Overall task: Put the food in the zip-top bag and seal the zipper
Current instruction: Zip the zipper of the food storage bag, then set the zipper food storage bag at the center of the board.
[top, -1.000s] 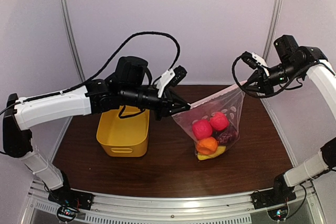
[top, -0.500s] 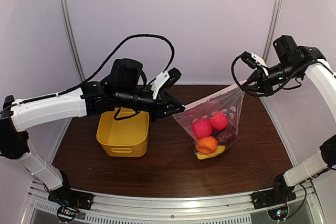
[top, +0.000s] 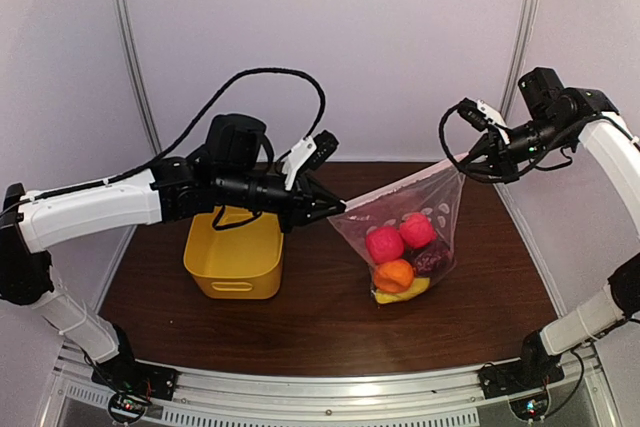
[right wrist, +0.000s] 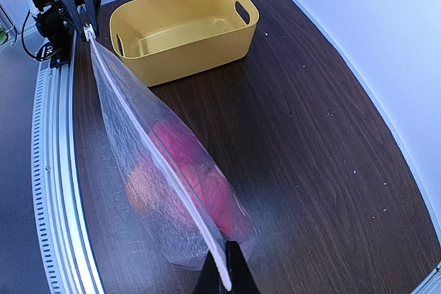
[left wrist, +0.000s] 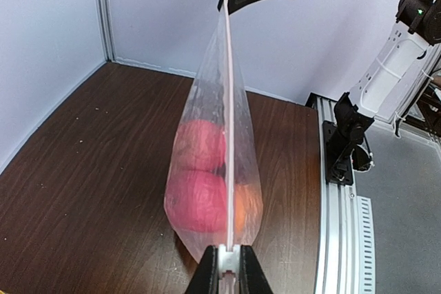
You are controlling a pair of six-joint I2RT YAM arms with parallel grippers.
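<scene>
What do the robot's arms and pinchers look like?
Both arms are long white tubes joined by chunky black joints. The left arm has a black cable looping over it, and the right arm has a shorter black wire curling beside it. The left gripper and right gripper are black and narrow to two thin fingers, each with a small white part on top.

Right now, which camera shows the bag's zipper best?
Left wrist: the zipper runs straight up the frame as one flat line, full length. Right wrist shows it slanted, nearly as well. Top view shows only a thin taut edge.
</scene>
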